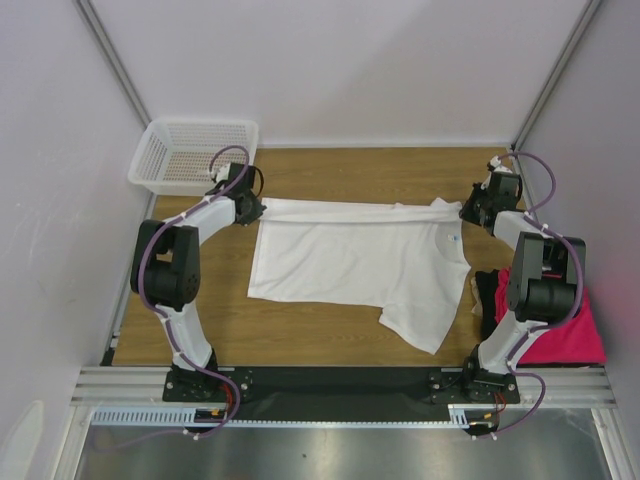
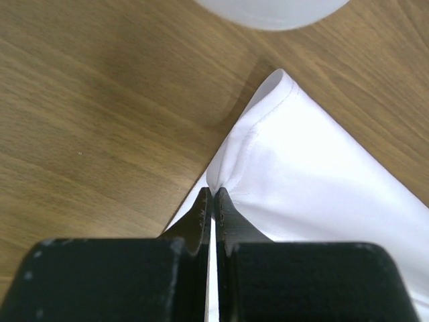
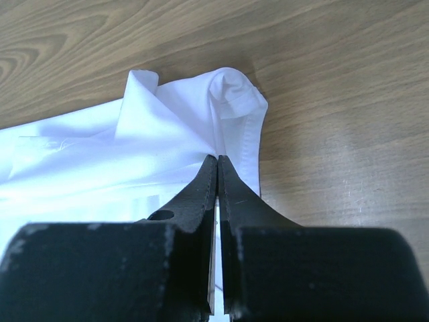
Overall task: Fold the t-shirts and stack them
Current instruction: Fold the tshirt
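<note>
1. Black shirt [image 1: 486,288]: mostly hidden behind right arm [image 1: 535,270], only a dark strip shows.
2. Pink shirt [image 1: 565,338]: part covered by the same arm.
3. Tag [image 1: 453,240] on white shirt [image 1: 350,260]: too small to read.
4. Left wrist view: blurred white object [image 2: 271,10] cut by top edge, cannot identify.

White t-shirt [image 1: 350,260]: soft matt cloth, stitched hems. Table [image 1: 330,170]: smooth wood-grain. Basket [image 1: 200,122]: white mesh plastic.

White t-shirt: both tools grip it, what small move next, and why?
Probably open both tools and let go of the cloth. The left tool and right tool are shut on the far edge of the white t-shirt, whose far side is already folded over in a strip, so letting go would finish this fold.
</note>
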You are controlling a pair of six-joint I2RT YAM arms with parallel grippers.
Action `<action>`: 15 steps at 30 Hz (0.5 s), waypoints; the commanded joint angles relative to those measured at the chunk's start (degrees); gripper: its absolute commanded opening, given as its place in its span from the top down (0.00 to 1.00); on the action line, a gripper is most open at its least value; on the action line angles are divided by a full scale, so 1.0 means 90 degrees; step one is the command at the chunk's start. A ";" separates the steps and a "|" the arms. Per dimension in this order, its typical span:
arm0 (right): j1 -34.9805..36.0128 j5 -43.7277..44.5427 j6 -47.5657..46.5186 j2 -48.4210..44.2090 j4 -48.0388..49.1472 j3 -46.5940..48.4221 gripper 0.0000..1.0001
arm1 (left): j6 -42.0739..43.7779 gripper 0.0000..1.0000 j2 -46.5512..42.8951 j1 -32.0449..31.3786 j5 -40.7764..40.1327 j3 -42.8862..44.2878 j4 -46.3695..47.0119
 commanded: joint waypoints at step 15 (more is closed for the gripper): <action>-0.0019 0.0424 -0.0048 -0.0418 -0.0711 0.0052 0.69 | 0.0629 0.87 -0.0718 -0.0164 -0.0624 -0.0215 -0.0066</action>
